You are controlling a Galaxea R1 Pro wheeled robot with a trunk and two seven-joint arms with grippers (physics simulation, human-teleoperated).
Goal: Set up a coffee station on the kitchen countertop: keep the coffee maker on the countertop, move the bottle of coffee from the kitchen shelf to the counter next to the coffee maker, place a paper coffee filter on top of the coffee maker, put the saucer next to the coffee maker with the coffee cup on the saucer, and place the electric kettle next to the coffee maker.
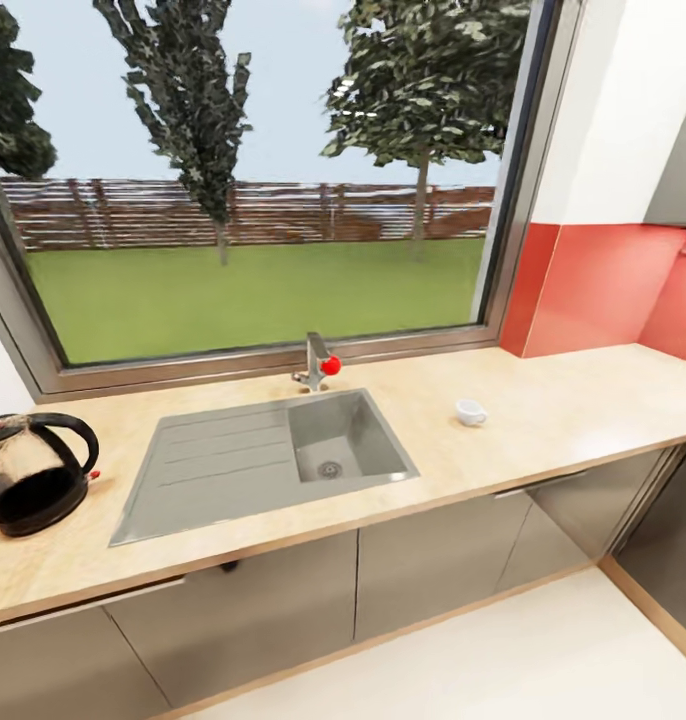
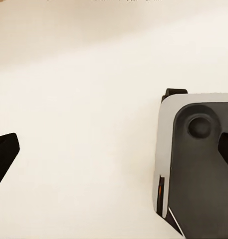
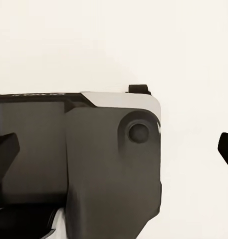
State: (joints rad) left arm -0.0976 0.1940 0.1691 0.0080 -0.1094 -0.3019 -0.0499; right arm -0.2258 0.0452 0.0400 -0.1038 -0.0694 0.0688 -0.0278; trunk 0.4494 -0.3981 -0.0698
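Note:
The electric kettle (image 1: pixel 35 478), clear glass with a black loop handle, stands on the kitchen countertop (image 1: pixel 573 405) at its far left, partly cut by the picture's edge. To the right of the sink (image 1: pixel 268 455), a small white coffee cup (image 1: pixel 470 411) sits alone on the worktop. My left gripper (image 2: pixel 114 152) hangs open over pale floor, beside the robot's own grey base (image 2: pixel 198 164). The right gripper (image 3: pixel 116 147) is open too, above that base (image 3: pixel 109 164), with nothing between its fingers. The coffee maker, bottle of coffee, paper coffee filter, saucer and kitchen shelf are out of view.
A steel faucet with a red knob (image 1: pixel 320 364) rises behind the sink, under a large window. A red backsplash (image 1: pixel 603 290) backs the counter's right end, where the worktop turns a corner. Grey cabinet fronts (image 1: pixel 433 560) stand below, with pale floor (image 1: pixel 503 660) in front.

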